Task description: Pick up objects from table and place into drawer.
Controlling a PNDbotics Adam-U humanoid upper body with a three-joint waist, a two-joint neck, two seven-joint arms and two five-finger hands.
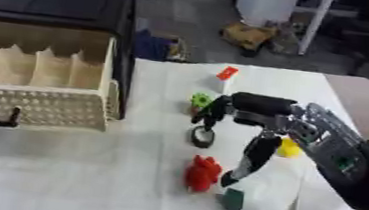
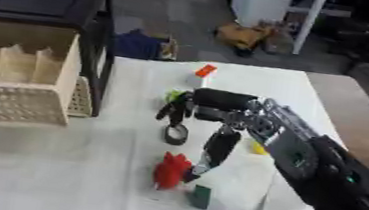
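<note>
Apparently my right robot hand [image 1: 253, 116] hung spread over a dark ring [image 1: 202, 137] on the table [image 1: 82, 175], holding nothing; its thumb risked knocking the red piece [image 1: 203, 174], drawer [image 1: 36, 86] well apart

Grey floor [image 1: 191, 7] beyond the table; white cabinet [image 1: 267, 4] behind

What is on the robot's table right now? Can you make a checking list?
Surface: table under a white cloth.
Job's things: red toy, dark green block, black ring, yellow piece, green piece, orange-topped block; open drawer at left.
Clutter: nothing seen.
Hands: right hand over the ring, fingers pointing down; left not in view.
Cables: nothing seen.
Surroundings: things on the floor beyond.
</note>
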